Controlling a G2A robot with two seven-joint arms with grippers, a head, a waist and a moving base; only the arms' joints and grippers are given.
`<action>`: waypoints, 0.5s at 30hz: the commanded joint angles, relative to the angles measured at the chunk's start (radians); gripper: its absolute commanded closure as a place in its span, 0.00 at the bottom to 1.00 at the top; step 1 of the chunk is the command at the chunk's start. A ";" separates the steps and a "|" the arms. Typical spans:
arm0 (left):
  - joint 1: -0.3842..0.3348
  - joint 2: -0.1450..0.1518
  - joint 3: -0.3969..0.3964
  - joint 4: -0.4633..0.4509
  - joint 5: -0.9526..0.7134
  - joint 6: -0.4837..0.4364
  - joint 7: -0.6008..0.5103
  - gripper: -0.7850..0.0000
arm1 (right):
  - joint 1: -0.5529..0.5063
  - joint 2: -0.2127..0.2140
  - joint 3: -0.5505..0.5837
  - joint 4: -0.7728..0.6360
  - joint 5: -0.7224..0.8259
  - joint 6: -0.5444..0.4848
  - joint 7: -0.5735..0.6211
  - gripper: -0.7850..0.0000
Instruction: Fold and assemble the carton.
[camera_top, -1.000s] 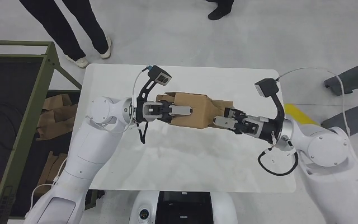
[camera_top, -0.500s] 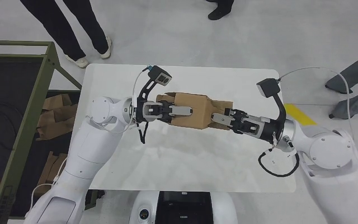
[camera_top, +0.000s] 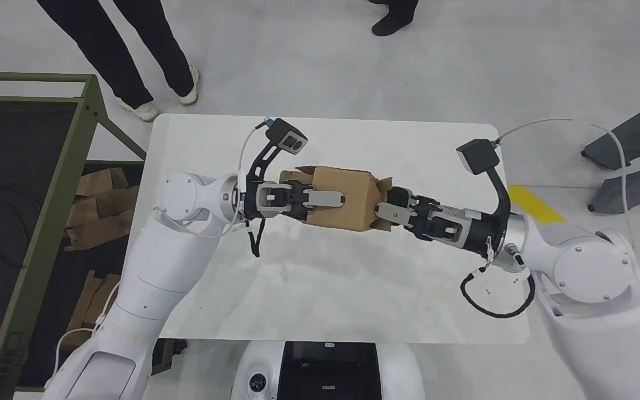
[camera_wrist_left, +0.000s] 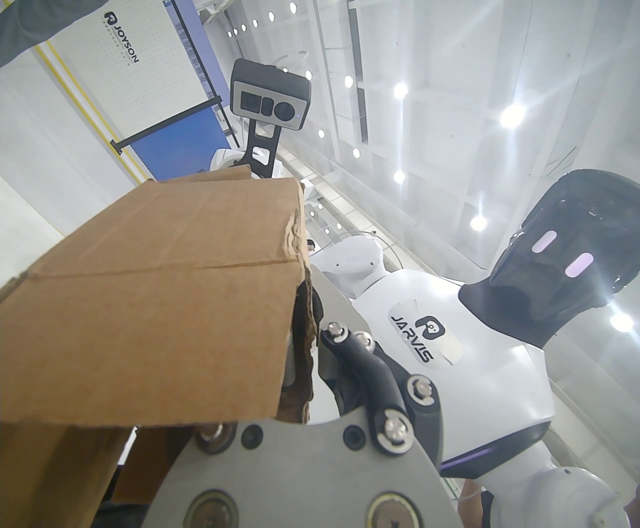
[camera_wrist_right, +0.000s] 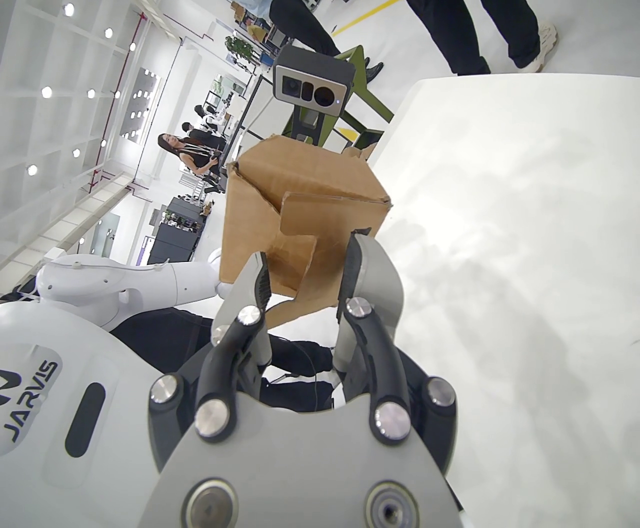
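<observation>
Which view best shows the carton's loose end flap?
The right wrist view: the end flap faces the camera, unfolded, between the fingers of the part-closed right gripper. The top view gives the carton from above, its flap end at that gripper. The left wrist view gives a plain side wall.

Plain brown carton (camera_top: 345, 195), white table (camera_top: 300, 290), silver-and-black right claw (camera_wrist_right: 308, 262), olive-green rack (camera_top: 90, 85).
</observation>
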 joint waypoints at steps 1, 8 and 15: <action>-0.001 0.000 0.002 0.000 0.001 0.000 0.000 1.00 | 0.000 0.000 -0.002 0.000 0.003 -0.003 -0.002 0.65; -0.004 -0.001 0.006 0.000 -0.001 0.001 0.000 1.00 | 0.013 0.000 -0.023 0.007 0.002 -0.007 0.000 0.65; -0.005 -0.001 0.009 -0.002 -0.001 0.000 -0.003 1.00 | 0.030 -0.002 -0.044 0.013 0.004 -0.011 -0.001 0.66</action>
